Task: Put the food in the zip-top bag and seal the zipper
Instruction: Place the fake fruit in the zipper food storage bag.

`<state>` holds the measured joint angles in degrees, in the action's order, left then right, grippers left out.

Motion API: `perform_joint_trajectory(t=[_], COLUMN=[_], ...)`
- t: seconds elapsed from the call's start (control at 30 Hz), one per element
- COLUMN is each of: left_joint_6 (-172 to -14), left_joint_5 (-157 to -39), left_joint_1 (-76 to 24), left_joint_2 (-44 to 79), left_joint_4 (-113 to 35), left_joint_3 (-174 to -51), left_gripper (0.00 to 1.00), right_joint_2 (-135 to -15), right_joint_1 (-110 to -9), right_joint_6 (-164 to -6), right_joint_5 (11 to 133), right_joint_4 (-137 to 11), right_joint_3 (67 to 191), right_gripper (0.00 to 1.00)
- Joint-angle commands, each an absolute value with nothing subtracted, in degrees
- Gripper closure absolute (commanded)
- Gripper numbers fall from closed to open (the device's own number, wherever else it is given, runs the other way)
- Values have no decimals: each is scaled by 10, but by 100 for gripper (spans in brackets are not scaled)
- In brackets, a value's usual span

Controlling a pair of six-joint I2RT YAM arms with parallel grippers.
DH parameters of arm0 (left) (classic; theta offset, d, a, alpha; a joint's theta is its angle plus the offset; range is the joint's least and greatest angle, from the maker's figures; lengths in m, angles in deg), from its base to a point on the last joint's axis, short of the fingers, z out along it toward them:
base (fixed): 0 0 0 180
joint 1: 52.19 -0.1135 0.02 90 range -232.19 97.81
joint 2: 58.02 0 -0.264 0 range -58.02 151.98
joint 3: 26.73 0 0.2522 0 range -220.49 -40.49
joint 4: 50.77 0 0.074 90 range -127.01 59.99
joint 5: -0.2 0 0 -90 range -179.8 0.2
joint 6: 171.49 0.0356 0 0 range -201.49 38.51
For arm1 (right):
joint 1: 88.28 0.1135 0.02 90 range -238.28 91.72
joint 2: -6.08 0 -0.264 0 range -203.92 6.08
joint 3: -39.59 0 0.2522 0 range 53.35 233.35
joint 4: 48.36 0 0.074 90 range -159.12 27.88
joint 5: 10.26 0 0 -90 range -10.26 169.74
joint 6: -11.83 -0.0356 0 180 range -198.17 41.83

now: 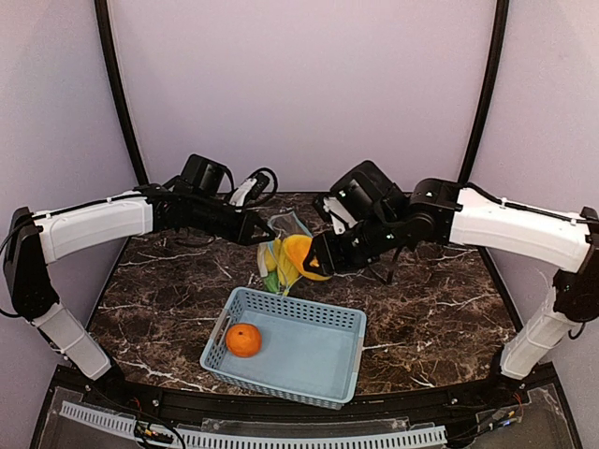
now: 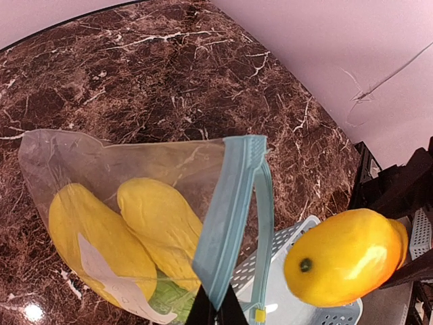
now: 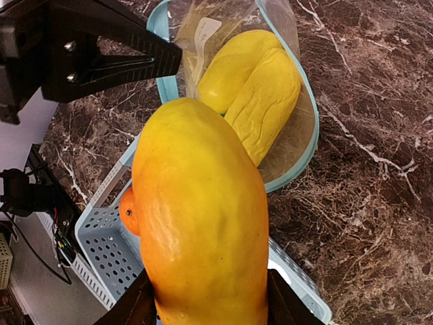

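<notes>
The clear zip-top bag [image 1: 284, 251] hangs over the table, its mouth held open. My left gripper [image 2: 216, 313] is shut on the bag's light blue zipper strip [image 2: 226, 223]. Two yellow fruits [image 2: 159, 227] and a green pod [image 2: 169, 301] lie inside the bag. The two yellow fruits also show in the right wrist view [image 3: 260, 95]. My right gripper [image 1: 316, 259] is shut on a third yellow-orange fruit [image 3: 199, 223] and holds it just in front of the bag's mouth [image 3: 298, 156]. The round orange [image 1: 243, 340] sits in the blue basket.
A light blue perforated basket [image 1: 309, 360] stands at the table's front middle, below both grippers. Dark marble tabletop [image 1: 430, 309] runs to the right. A black frame and pale walls close the back and sides.
</notes>
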<state>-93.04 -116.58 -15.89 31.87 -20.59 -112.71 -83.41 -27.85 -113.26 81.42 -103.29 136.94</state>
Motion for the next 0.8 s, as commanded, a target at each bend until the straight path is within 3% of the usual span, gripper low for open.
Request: perform_joint_trajectory(t=[0.0, 0.77], left_joint_6=[-924, -932], left_joint_5=[-1180, -1200], left_joint_1=[-154, -153], left_joint_2=[292, 296], left_joint_4=[-209, -213], left_joint_3=[-1121, -1122], left_gripper=[99, 99], right_joint_2=[-889, -1080], right_joint_1=[-294, -309], right_joint_6=[-1167, -1196], right_joint_5=[820, 933], right_joint_4=[-1037, -987], right_joint_3=[1408, 1591], right_gripper=[67, 64])
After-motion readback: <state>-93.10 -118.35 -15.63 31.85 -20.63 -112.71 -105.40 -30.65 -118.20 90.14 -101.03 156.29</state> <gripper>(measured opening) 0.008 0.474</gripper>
